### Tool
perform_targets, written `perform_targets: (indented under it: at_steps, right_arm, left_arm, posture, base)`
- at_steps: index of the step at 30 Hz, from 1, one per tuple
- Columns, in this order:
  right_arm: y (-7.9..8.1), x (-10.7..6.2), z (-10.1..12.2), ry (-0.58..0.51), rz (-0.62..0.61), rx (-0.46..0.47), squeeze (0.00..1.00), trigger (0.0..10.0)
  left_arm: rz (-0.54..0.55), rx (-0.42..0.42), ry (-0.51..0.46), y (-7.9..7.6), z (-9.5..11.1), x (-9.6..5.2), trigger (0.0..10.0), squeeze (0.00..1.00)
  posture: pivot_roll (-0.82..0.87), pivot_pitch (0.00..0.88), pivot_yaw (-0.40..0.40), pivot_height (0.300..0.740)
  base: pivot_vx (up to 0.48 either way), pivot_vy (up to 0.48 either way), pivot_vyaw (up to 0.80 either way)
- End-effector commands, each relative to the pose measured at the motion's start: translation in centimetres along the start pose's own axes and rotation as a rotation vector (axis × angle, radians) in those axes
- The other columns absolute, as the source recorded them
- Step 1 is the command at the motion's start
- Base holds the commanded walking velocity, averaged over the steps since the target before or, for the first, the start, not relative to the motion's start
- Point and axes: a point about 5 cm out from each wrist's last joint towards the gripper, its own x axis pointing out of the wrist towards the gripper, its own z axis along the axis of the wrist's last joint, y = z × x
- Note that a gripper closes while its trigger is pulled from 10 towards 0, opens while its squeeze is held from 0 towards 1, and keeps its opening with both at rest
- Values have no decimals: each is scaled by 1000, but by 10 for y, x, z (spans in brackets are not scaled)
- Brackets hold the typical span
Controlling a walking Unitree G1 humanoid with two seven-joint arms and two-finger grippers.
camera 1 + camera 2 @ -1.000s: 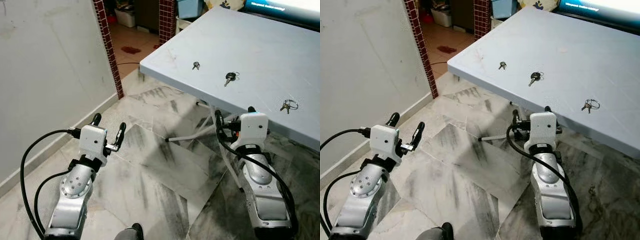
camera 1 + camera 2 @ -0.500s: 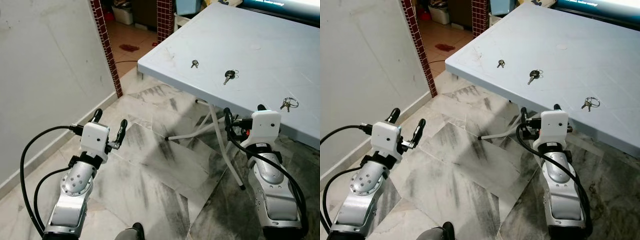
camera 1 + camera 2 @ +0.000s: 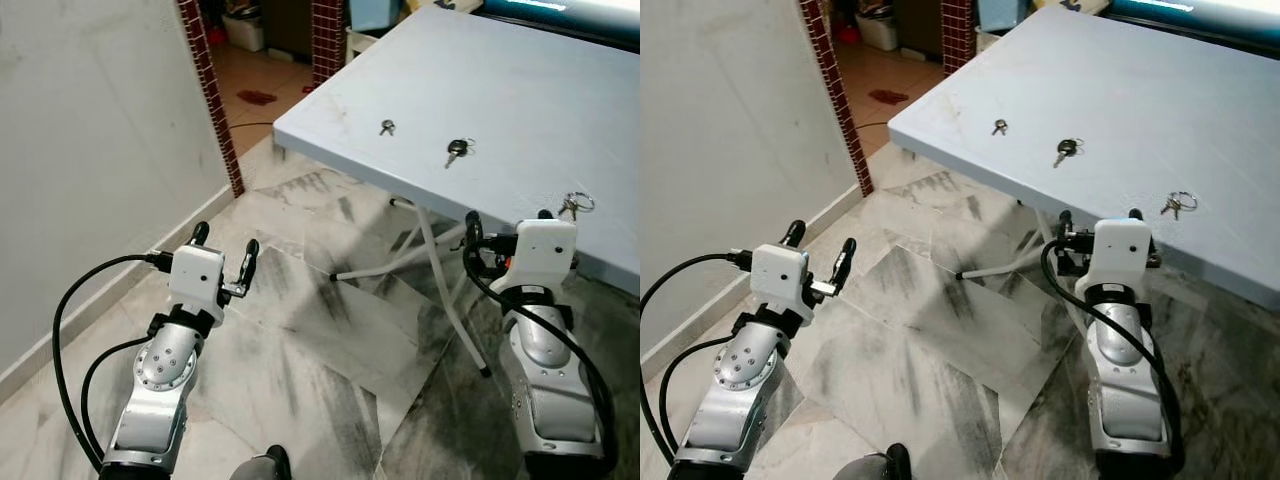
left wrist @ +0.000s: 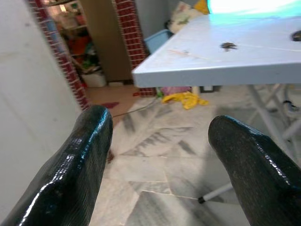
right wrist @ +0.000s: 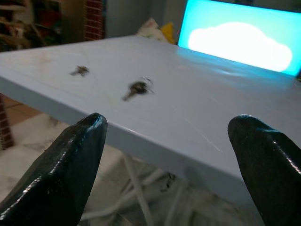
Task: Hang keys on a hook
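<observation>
Three sets of keys lie on a pale blue-grey table (image 3: 520, 90): a small key (image 3: 387, 127), a black-headed key (image 3: 456, 150) and a ring of keys (image 3: 577, 204) near the front edge. My right gripper (image 3: 508, 222) is open, level with that front edge, just left of the key ring and holding nothing. Its wrist view looks across the tabletop at the small key (image 5: 80, 70) and the black-headed key (image 5: 137, 87). My left gripper (image 3: 225, 245) is open over the floor, well left of the table.
A white wall (image 3: 90, 130) runs along the left and ends at a red brick pillar (image 3: 205, 80) by a doorway. White folding table legs (image 3: 440, 270) stand under the table on the marble floor. A glowing screen (image 5: 240, 40) sits beyond the table's far side.
My right gripper has risen and shifted right along the table's front edge, closer to the key ring. The left arm has barely moved. The view has shifted slightly.
</observation>
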Motion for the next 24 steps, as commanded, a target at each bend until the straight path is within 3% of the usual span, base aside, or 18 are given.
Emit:
perform_targets:
  at_steps: [1,13,24]
  right_arm:
    - [-1,-2,2,-6,-8,-8,0,10000]
    - [1,2,5,-9,2,7,0,10000]
    - [-1,0,4,-12,-9,-8,0,10000]
  left_arm:
    - [7,-3,4,1,0,2,10000,0]
    - [23,-15,8,-1,-1,2,10000,0]
    - [-8,-64,-4,-5,3,6,10000,0]
  posture:
    - [-43,159,66,740]
    - [-49,155,57,740]
    - [-61,158,61,740]
  base:
    - [0,0,-788]
    - [0,0,-771]
    - [0,0,0]
